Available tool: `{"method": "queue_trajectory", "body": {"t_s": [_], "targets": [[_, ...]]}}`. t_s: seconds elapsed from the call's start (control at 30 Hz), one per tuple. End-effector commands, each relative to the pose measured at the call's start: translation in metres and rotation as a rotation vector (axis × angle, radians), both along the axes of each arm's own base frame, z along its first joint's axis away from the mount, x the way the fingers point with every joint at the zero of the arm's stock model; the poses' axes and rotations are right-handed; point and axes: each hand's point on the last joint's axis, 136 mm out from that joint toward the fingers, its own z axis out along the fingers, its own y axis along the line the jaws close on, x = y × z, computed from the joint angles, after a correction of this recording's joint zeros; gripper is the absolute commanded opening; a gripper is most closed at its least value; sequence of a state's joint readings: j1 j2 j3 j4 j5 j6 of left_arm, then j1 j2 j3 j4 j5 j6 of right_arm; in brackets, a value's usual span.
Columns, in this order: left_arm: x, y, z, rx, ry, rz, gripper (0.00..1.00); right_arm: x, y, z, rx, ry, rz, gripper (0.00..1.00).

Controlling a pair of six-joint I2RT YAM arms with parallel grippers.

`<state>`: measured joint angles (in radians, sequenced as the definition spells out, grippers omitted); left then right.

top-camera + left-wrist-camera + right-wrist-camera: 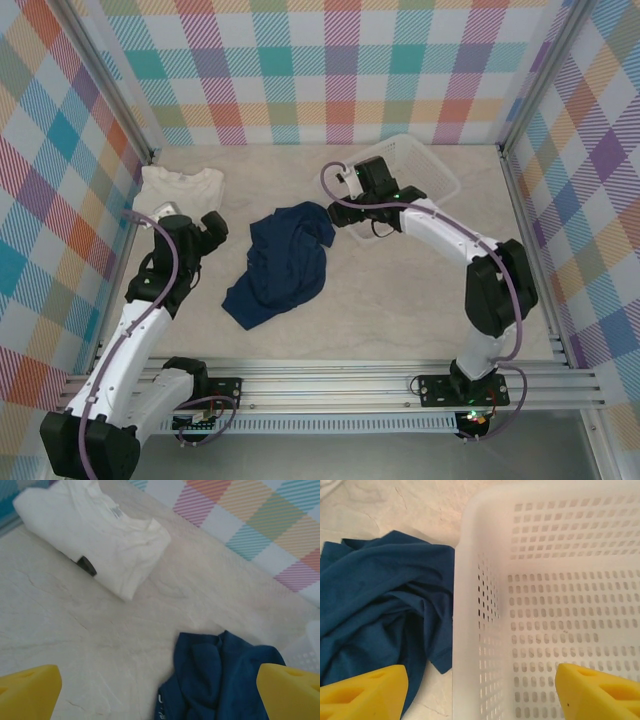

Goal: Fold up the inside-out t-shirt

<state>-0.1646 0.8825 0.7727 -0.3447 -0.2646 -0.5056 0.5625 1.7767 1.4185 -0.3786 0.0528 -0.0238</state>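
Inside-out t-shirt (285,265), dark navy, lies crumpled in a loose heap near the middle of the pale table (400,310), between the two arms and held by neither.

Nearest, the arm bases sit on the metal rail (350,385) at the table's front edge. Further in, the left gripper (213,228) hangs over bare table just left of the heap. Its yellow fingertips (30,692) stand at opposite corners of the left wrist view, so the pincer is spread wide with nothing in it. The t-shirt's upper edge (220,680) lies ahead of it, nearer the right finger.

Beyond that, the right gripper (345,210) hovers at the t-shirt's upper right corner, where the cloth meets the white plastic basket (440,175). Its pincer is also spread wide and grips nothing. One yellow finger (365,692) is over the navy cloth (380,605) and the other is over the basket's inside, with the perforated basket wall (480,630) between them. The cloth touches the foot of that wall.

Farthest back on the left, a cream-white folded shirt (180,190) rests near the corner, well apart from the navy one, under the checked back wall (340,70).
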Motion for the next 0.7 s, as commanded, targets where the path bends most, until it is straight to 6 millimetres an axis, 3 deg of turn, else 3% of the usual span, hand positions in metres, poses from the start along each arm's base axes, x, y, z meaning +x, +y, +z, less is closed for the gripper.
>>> {"method": "queue_trajectory", "body": {"t_s": [0.0, 0.1, 0.2, 0.27, 0.43, 0.53, 0.67], "targets": [[0.003, -0.009, 0.001, -0.041, -0.024, -0.040, 1.00, 0.000, 0.010, -0.025, -0.041, 0.072, 0.033, 0.77], [0.005, -0.012, 0.002, -0.048, -0.032, -0.052, 1.00, 0.009, 0.021, -0.040, -0.034, 0.130, 0.032, 0.75], [0.005, -0.015, 0.001, -0.053, -0.028, -0.064, 1.00, 0.024, 0.013, -0.051, -0.078, 0.151, -0.033, 0.61], [0.006, -0.017, 0.000, -0.058, -0.025, -0.072, 1.00, 0.038, -0.009, -0.054, -0.093, 0.168, -0.127, 0.47], [0.005, -0.021, -0.008, -0.072, -0.009, -0.086, 1.00, 0.090, -0.080, -0.036, -0.010, 0.126, -0.367, 0.30], [0.009, -0.024, -0.006, -0.081, -0.027, -0.099, 1.00, 0.132, -0.104, -0.033, 0.013, 0.076, -0.414, 0.24], [0.008, -0.024, -0.009, -0.063, -0.008, -0.101, 1.00, 0.182, -0.112, -0.040, -0.036, 0.020, -0.384, 0.18]]}}
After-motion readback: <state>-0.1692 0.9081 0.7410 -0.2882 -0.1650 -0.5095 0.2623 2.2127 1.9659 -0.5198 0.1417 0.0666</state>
